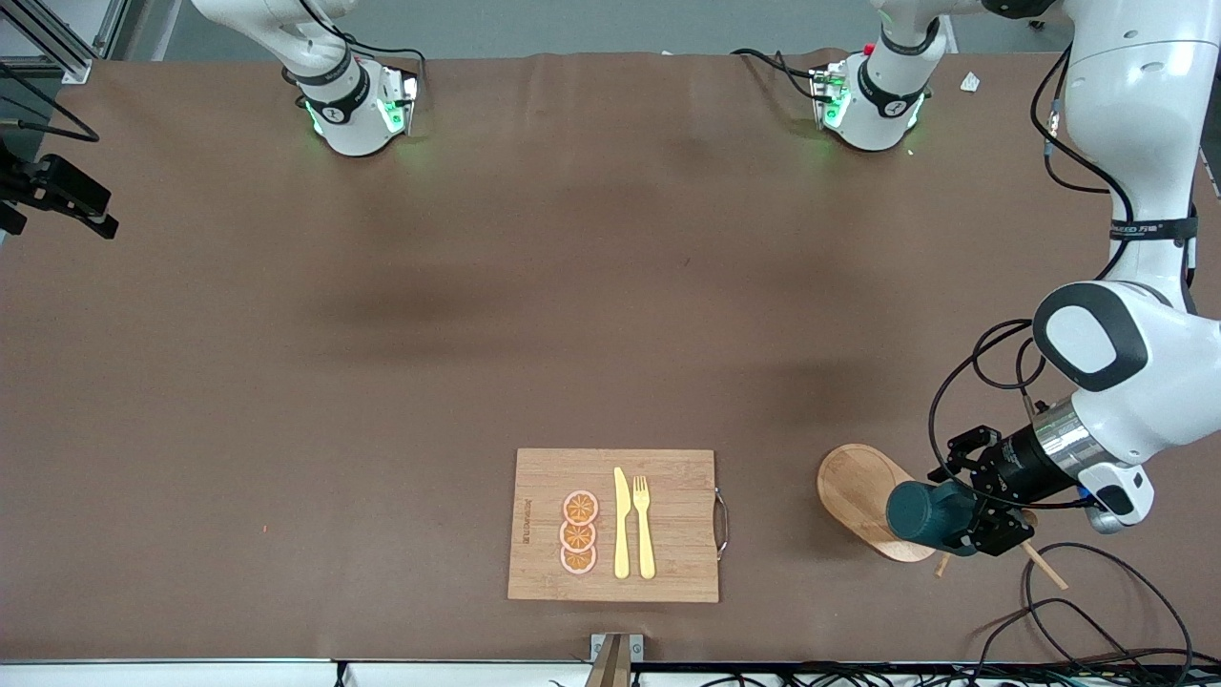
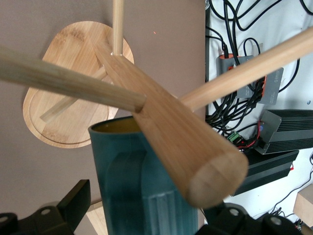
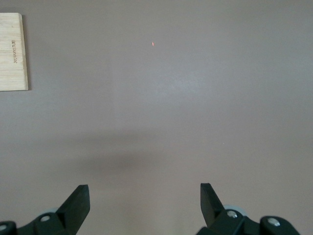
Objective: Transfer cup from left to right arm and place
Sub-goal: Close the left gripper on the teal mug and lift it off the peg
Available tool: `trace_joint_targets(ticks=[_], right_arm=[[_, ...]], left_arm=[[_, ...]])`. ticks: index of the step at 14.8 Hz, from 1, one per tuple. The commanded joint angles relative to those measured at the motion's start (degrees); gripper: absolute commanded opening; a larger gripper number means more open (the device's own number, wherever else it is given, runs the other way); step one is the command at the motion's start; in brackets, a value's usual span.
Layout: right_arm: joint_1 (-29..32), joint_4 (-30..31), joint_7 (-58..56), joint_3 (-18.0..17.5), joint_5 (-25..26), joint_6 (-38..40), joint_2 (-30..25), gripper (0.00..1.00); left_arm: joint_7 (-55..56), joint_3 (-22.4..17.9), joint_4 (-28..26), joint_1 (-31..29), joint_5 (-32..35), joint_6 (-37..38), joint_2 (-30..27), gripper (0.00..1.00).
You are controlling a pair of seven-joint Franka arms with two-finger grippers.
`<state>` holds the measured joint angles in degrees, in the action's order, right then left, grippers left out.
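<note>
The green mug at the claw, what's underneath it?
The mug, not yet held, between the left claw's open fingers, hangs over the oval base of a wooden mug rack. The part of that base under the mug is covered.

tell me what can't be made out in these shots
- Cup handle: front view, turned out of sight at the left hand.
- Wooden mug tree: front view, all but its base and some peg ends hidden by cup and left hand.
- Right hand: front view, cut off by the left edge; the wrist view shows it open over bare table.

Brown matte worktop (image 1: 572, 286) fills the view. Black cables (image 1: 1078, 630) trail off one corner. Pale floor (image 2: 288, 19) at edges.
</note>
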<state>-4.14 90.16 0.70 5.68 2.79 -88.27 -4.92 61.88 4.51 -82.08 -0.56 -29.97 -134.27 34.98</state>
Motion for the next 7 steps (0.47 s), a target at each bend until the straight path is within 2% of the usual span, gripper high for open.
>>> trace_joint_targets(ticks=[1,4,7], right_arm=[[0.0,1.6,-0.3,-0.2,0.6,-0.8,-1.4,1.00],[0.0,1.6,-0.3,-0.2,0.6,-0.8,-1.4,1.00],[0.0,1.6,-0.3,-0.2,0.6,-0.9,-1.4,1.00]], left_arm=[[-1.1,0.0,1.6,0.2,-1.1,-0.8,1.2,1.00],[-1.1,0.7,1.6,0.0,-1.1,-1.6,1.7,0.98],[-1.2,0.8,1.6,0.0,-2.5,-1.7,1.8,0.90]])
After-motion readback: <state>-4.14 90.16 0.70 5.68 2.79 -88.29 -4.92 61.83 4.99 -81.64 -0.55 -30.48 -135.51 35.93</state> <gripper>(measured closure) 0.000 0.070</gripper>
